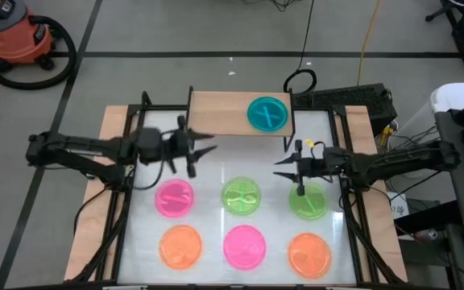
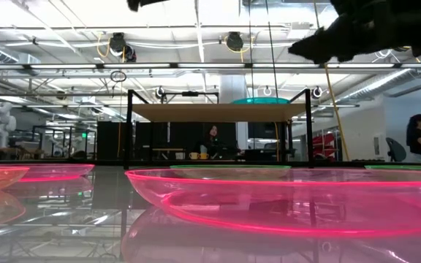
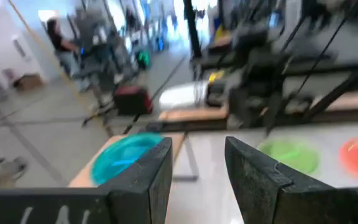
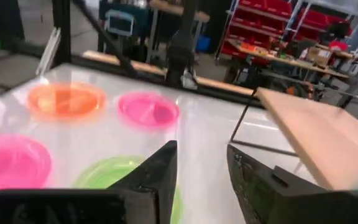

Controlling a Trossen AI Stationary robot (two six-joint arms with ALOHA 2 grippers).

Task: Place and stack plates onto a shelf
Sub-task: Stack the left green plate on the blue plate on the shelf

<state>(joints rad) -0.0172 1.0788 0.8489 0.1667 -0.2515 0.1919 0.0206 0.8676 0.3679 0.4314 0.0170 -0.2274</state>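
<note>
The shelf stands at the table's far edge, its wooden top on black legs. A blue plate rests on the right part of that top, and shows in the left wrist view as the blue plate. Several plates lie flat on the table in two rows: pink, green, green, then orange, pink, orange. My left gripper hovers open near the shelf's front left. My right gripper hovers open above the right green plate, holding nothing.
Black frame rails run along the table's left and right sides. The shelf's thin black legs stand at the far edge. An orange vacuum sits on the floor beyond the table. A person is in the room behind.
</note>
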